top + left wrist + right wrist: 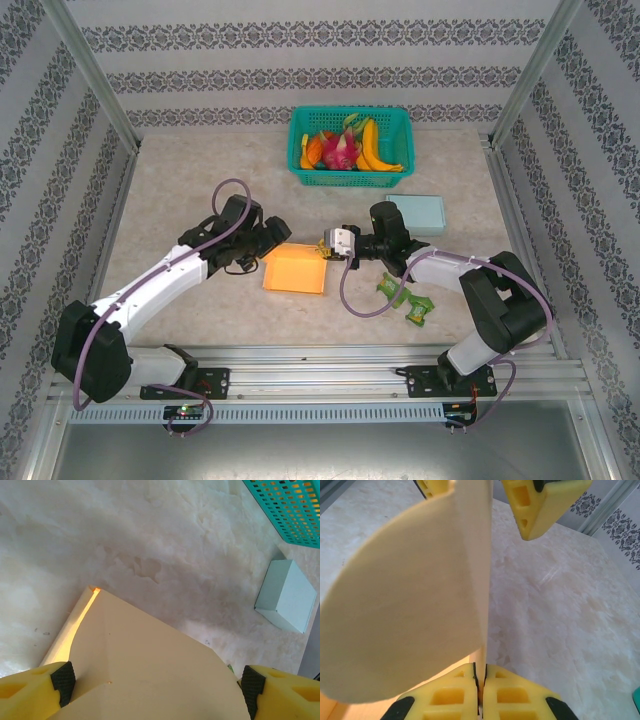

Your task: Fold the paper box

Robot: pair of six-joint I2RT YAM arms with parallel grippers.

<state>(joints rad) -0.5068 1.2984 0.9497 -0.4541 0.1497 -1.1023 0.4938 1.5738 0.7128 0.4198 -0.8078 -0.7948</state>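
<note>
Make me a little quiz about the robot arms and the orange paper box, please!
1. True or false: the right gripper is shut on the orange paper box.
2. Where is the teal plastic basket of fruit?
A. at the far side of the table
B. right beside the arm bases
C. on top of the box
3. Fill in the gap: the left gripper has its jaws ____, one on each side of the box.

Key: 1 true; 2 A; 3 open
</note>
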